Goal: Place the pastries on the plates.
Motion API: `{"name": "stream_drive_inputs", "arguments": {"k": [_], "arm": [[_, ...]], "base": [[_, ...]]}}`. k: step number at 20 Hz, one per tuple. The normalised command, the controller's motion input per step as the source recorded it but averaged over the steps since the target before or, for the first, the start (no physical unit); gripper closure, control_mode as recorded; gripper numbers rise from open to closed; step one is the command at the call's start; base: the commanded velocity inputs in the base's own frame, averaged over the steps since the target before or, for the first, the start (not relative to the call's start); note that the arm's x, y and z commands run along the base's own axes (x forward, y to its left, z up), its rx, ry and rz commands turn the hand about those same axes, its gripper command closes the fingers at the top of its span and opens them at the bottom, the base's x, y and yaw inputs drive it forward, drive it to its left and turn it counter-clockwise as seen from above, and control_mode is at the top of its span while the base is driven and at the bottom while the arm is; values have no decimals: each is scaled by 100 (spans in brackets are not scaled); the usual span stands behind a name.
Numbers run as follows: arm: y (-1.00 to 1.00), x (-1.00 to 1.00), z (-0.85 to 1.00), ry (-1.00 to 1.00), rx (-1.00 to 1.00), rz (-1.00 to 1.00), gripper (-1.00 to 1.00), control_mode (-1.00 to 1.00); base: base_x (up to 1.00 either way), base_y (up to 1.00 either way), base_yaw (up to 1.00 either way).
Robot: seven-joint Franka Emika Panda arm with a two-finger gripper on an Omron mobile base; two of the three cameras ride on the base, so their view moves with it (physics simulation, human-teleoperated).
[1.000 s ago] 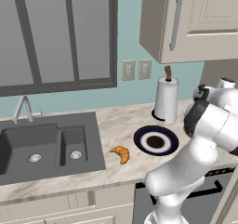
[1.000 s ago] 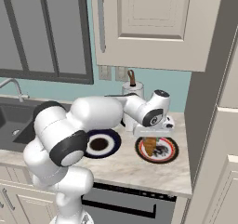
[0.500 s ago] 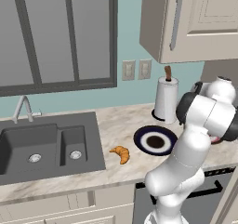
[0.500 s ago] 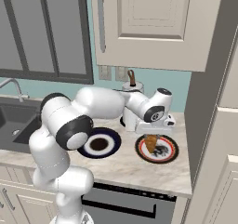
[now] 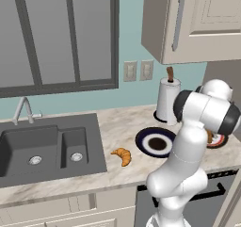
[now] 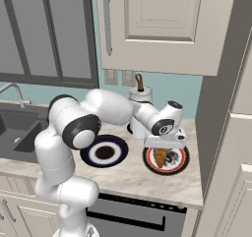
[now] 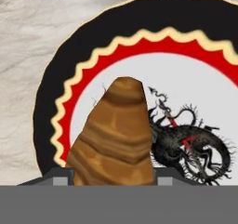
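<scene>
Lowering over the red plate (image 6: 166, 158), the gripper (image 6: 161, 155) stays clamped on the brown croissant (image 7: 114, 137); release comes next, while the orange croissant (image 5: 122, 156) waits at the navy plate's (image 5: 155, 142) eight o'clock.

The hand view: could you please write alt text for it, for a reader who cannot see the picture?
A brown croissant is held between the gripper fingertips, just above a white plate with a red zigzag rim, a black outer band and a dark dragon-like drawing. Marbled beige counter surrounds the plate.
</scene>
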Motion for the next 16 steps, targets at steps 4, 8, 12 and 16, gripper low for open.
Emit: {"name": "stream_drive_inputs", "arguments": {"k": [4, 8, 12, 16], "arm": [[0, 0, 0, 0, 0, 0, 100, -100], [0, 0, 0, 0, 0, 0, 100, -100], [0, 0, 0, 0, 0, 0, -100, -100], [0, 0, 0, 0, 0, 0, -100, -100]], "base": [[0, 0, 0], [0, 0, 0], [0, 0, 0], [0, 0, 0]]}}
